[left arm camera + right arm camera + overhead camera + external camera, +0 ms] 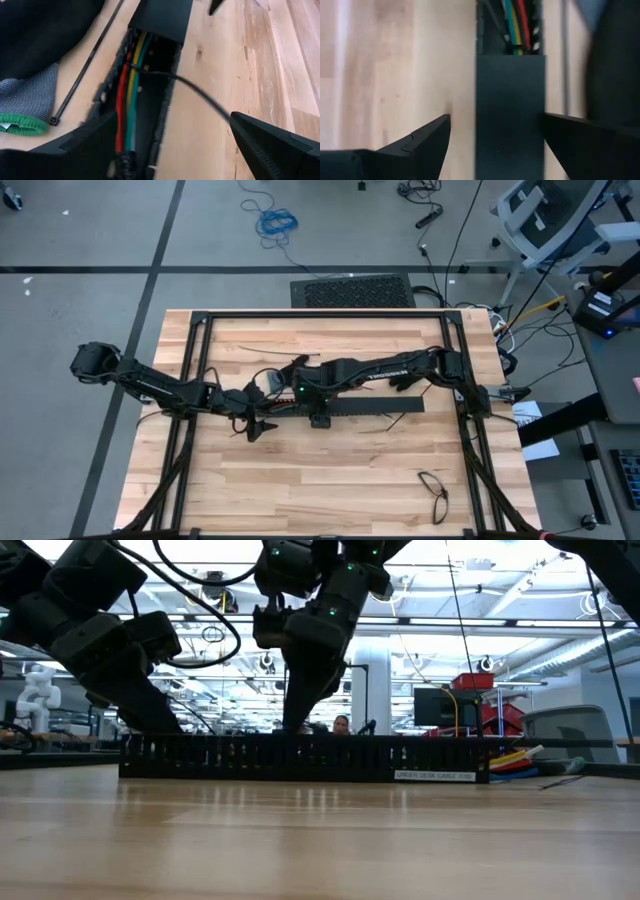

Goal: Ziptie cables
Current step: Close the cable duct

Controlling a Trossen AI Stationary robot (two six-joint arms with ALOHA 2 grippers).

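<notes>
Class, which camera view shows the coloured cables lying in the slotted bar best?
The left wrist view: the cables run red, yellow and green along the open slotted bar. The right wrist view shows only their ends past the cover; the low view shows ends beyond the bar; the high view hides most of them.

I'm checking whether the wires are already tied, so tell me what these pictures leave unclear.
- Cables, left wrist view: run under the duct's lid; the rest is hidden.
- Zip tie around them: whether it is closed cannot be told.
- High view: both arms cover the slotted duct; wires too small.
- Low view: the duct wall hides its inside.
- Right claw straddles the lid; contact unclear.
</notes>
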